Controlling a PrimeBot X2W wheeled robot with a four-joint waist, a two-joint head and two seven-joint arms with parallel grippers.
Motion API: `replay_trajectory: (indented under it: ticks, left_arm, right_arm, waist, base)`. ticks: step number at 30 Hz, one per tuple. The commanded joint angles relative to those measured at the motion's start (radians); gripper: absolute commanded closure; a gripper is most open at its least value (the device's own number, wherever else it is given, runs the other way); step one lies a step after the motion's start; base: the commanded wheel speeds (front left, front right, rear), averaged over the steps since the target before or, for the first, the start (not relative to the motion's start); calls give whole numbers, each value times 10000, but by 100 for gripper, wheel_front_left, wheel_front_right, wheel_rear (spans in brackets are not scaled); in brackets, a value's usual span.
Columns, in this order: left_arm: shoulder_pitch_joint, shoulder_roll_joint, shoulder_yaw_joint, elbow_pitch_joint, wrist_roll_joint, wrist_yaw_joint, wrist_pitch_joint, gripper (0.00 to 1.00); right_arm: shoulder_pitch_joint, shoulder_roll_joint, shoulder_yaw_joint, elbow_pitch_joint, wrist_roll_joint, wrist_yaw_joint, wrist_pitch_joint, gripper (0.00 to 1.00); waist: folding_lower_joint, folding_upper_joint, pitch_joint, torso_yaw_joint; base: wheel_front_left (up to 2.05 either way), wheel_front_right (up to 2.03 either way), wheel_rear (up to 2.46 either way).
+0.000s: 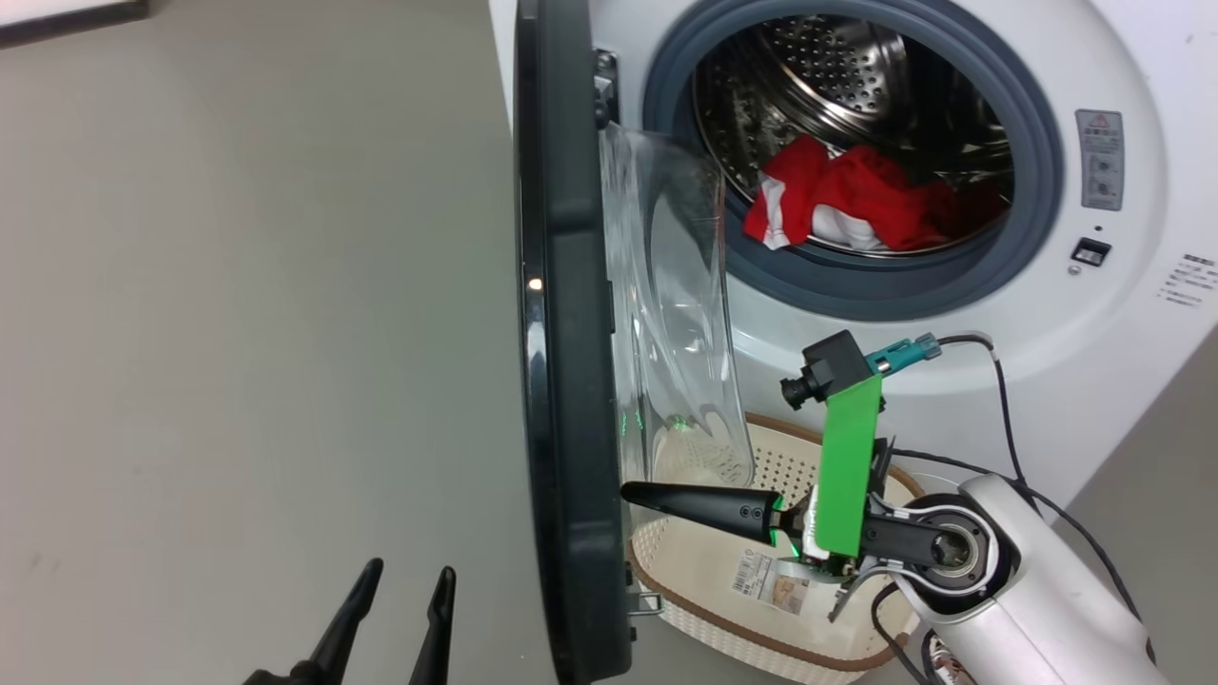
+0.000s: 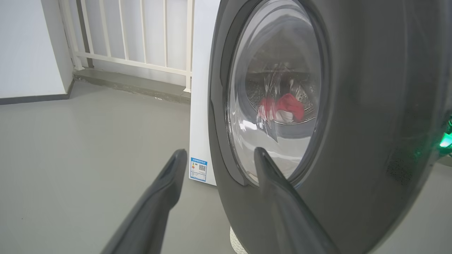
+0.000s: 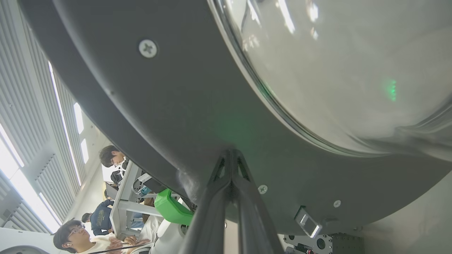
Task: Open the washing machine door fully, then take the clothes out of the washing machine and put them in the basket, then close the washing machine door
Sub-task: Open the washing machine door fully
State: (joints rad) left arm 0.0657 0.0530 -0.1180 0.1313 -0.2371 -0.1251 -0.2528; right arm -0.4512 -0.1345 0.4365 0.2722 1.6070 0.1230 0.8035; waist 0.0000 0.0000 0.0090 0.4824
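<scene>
The washing machine (image 1: 1132, 323) stands at the right with its door (image 1: 563, 333) swung out, seen edge-on, the glass bowl (image 1: 671, 314) facing the drum. Red and white clothes (image 1: 847, 200) lie in the steel drum, and show through the glass as clothes (image 2: 282, 107). The cream basket (image 1: 695, 561) sits on the floor below the opening, behind the door. My right gripper (image 1: 636, 493) is shut with nothing in it, its tip against the door's inner rim (image 3: 197, 106), also seen as the right gripper (image 3: 231, 153). My left gripper (image 1: 404, 580) is open, on the door's outer side (image 2: 370, 106).
Grey floor (image 1: 238, 333) spreads left of the door. A white railing (image 2: 141, 31) and a wall lie beyond it. The door latch (image 3: 307, 225) sticks out near my right fingers. People (image 3: 76, 233) sit at desks behind. Cables (image 1: 1004, 419) trail from my right wrist.
</scene>
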Motion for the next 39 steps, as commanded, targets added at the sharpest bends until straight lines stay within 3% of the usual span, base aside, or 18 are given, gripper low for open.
replay_trajectory:
  ticks: [1,18,20,23,24,25,39]
  left_arm:
    - [-231,31,362,-262,142,-56,-90,0]
    - [-352,4,508,-248,111,-56,-90,0]
    - [-367,19,475,-182,102,-56,-90,0]
    - [-382,66,471,-121,79,-56,-90,0]
    - [-392,81,460,-107,72,-56,-90,0]
    - [-395,102,451,-93,67,-56,-90,0]
    - [-398,348,627,54,-45,-56,-90,0]
  right_arm:
    - [-111,283,141,-287,-94,77,-74,100]
    - [-287,678,406,15,-238,77,-287,100]
    - [-193,618,357,64,-342,77,-424,71]
    - [-51,523,343,122,-469,77,-567,45]
    - [-5,468,354,149,-531,77,-609,17]
    - [43,400,401,174,-623,77,-639,3]
    - [969,-442,478,466,-1287,77,-2076,0]
  waist:
    - [1,0,-23,137]
    - [1,0,45,282]
    - [1,0,9,246]
    - [1,0,-20,106]
    - [1,0,-35,62]
    - [1,0,-57,4]
    - [1,0,-183,-664]
  base:
    - [0,0,0]
    - [0,0,0]
    - [0,0,0]
    - [0,0,0]
    - [0,0,0]
    - [0,0,0]
    - [0,0,0]
